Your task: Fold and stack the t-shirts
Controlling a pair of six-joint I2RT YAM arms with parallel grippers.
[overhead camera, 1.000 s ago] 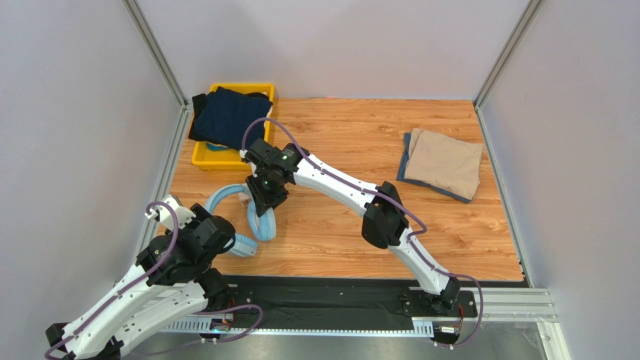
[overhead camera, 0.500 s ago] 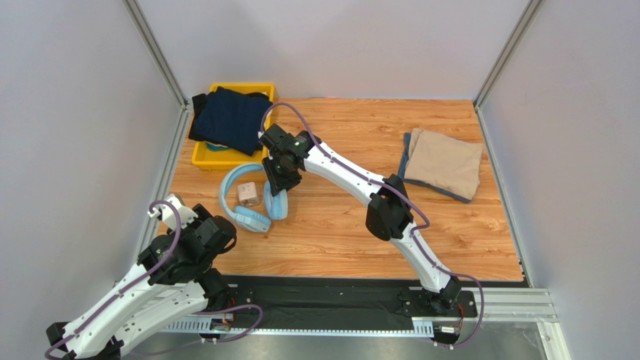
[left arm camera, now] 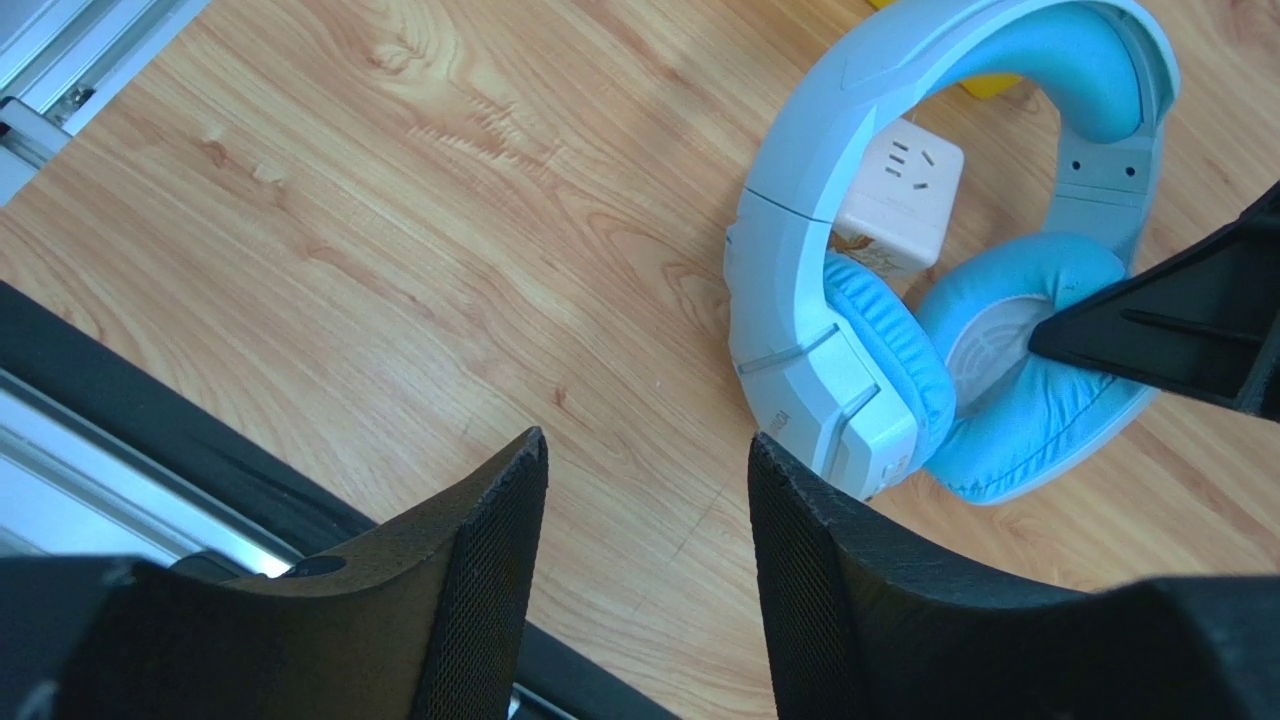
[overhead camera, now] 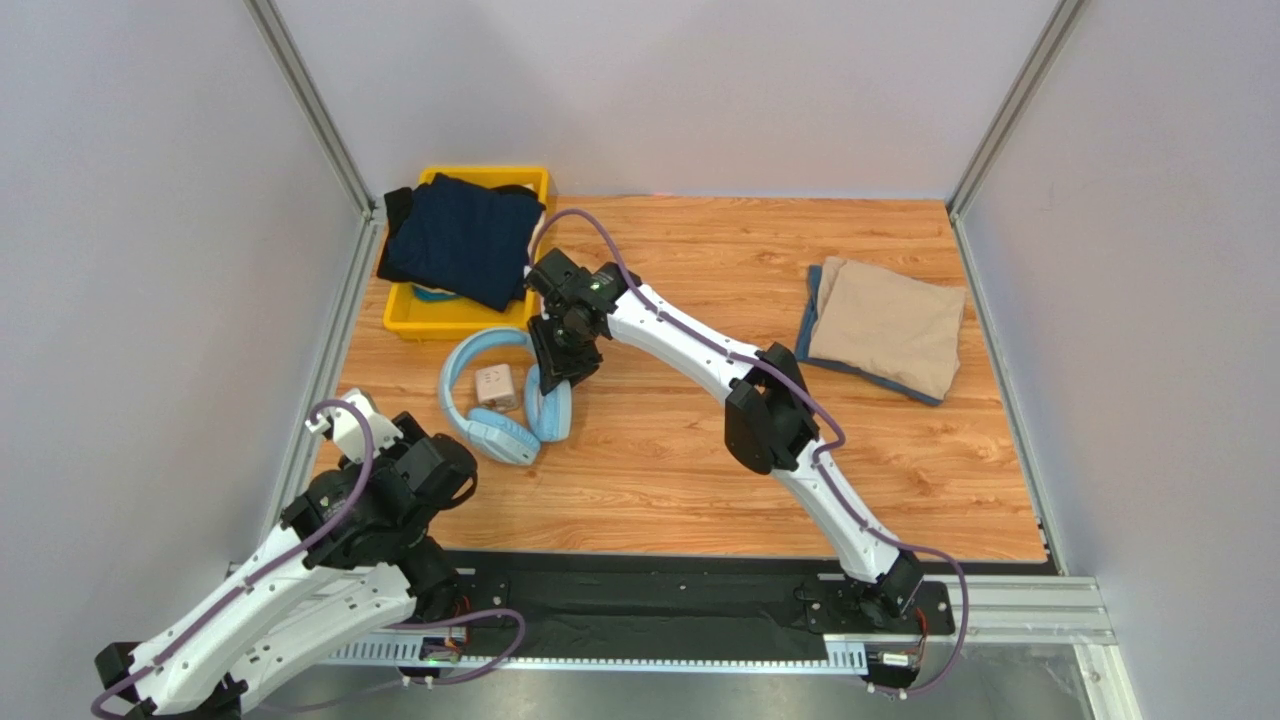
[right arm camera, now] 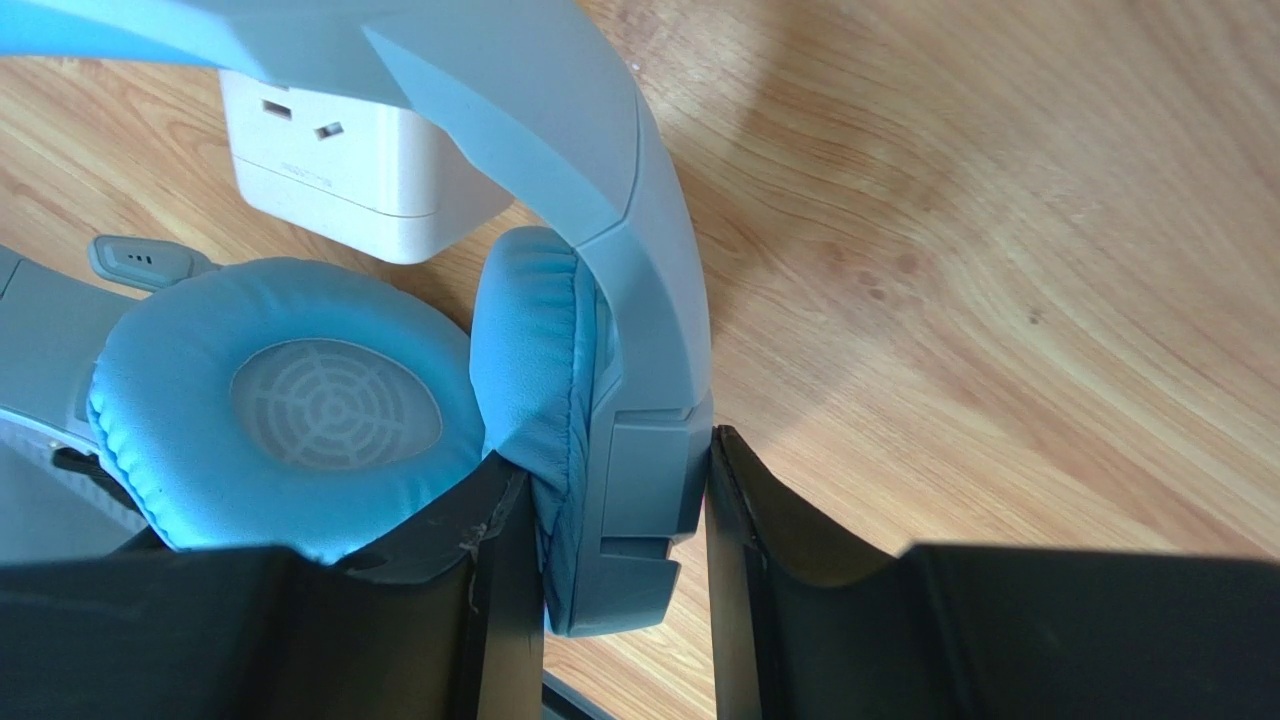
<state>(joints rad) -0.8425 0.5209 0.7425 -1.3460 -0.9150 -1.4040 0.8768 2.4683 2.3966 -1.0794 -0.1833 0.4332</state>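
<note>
Right jaws pinched the headphones (overhead camera: 504,438), navy shirt (overhead camera: 458,237) just beyond at the tabletop's far-left corner; left jaws spread, farther

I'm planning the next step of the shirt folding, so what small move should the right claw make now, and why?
Probably open the right claw and lift away. Its jaws pinch an ear cup of the light blue headphones, which lie on the table and are no shirt. The navy shirt waits draped over the yellow bin just beyond.
</note>
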